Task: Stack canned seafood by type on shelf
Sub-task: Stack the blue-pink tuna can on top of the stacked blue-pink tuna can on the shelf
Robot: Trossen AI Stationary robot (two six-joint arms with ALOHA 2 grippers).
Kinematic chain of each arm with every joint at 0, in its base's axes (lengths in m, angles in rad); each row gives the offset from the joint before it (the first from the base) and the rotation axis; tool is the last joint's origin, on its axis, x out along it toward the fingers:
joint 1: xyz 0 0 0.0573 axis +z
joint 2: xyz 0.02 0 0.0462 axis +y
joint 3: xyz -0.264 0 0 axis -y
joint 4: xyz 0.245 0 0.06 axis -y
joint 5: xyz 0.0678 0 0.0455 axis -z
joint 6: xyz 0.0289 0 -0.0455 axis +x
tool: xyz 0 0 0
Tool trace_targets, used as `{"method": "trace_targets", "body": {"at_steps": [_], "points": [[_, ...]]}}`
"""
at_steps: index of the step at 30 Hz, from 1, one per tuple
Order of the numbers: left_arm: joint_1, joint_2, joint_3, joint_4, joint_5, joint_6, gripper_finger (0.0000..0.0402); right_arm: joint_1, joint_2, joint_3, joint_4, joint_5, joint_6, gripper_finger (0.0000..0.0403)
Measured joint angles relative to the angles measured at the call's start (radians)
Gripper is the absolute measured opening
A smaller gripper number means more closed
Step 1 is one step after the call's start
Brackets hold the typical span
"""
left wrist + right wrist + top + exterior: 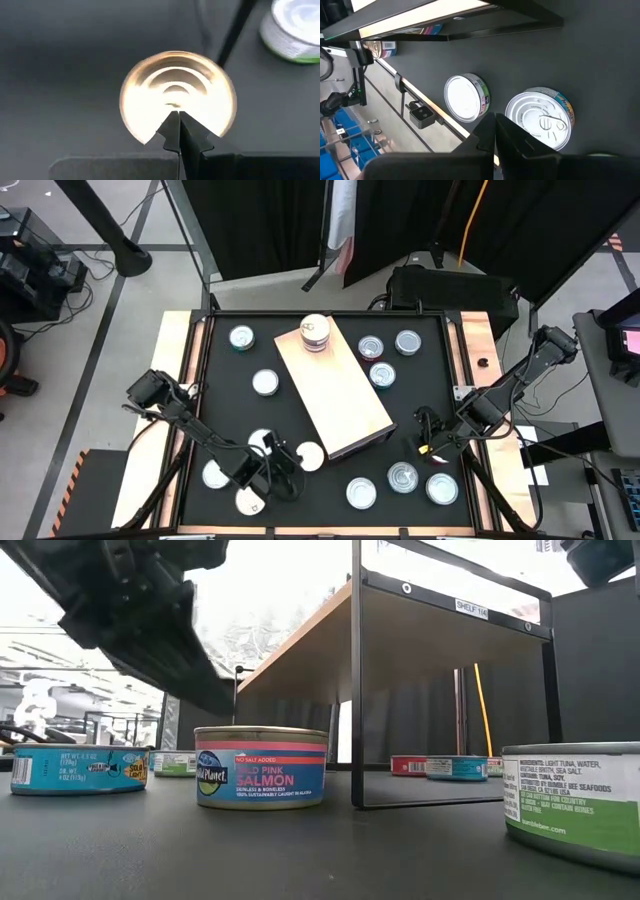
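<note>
The shelf (335, 390) is a pale wood board raised on thin black legs (356, 690). Two or three tins (313, 332) are stacked at its far end. Other tins stand singly on the black table around it. My left gripper (285, 473) (176, 116) is shut and hovers over the shiny top of the pink salmon tin (175, 90) (262, 767) (311, 456) by the shelf's near corner. My right gripper (425, 442) (495, 125) is shut beside the shelf's near right edge. It faces a white-topped green-label tin (465, 97) and a pull-tab tin (542, 120).
Tins stand at the far left (241, 337) (265, 382), at the far right (371, 347) (407, 341) (381, 374), and along the near edge (213, 473) (250, 501) (361, 493) (403, 477) (441, 487). A green-label tin (575, 800) stands close to the low camera. Wooden rails border the table's left and right sides.
</note>
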Motion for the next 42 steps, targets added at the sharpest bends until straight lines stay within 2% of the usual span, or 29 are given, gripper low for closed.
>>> {"method": "trace_targets", "body": {"at_steps": [4, 11, 24, 35, 42], "points": [[-0.001, -0.002, -0.016, -0.026, 0.041, 0.001, 0.0001, 0.0, 0.0, 0.0, 0.005, -0.001, 0.013, 0.0004], [-0.041, -0.003, -0.017, -0.044, 0.053, -0.004, 0.0001, 0.0, 0.0, 0.0, 0.001, -0.001, 0.014, 0.0004], [-0.149, -0.016, -0.018, -0.139, 0.028, -0.084, 0.0001, 0.0, 0.0, 0.0, -0.001, -0.002, 0.008, 0.0004], [-0.156, -0.058, -0.021, -0.16, 0.066, -0.083, 0.0001, 0.0, 0.0, 0.0, -0.01, -0.002, 0.011, 0.0004], [-0.156, -0.062, -0.02, -0.156, 0.142, -0.084, 0.0001, 0.0, 0.0, 0.0, 0.001, -0.003, 0.016, 0.0004]]}}
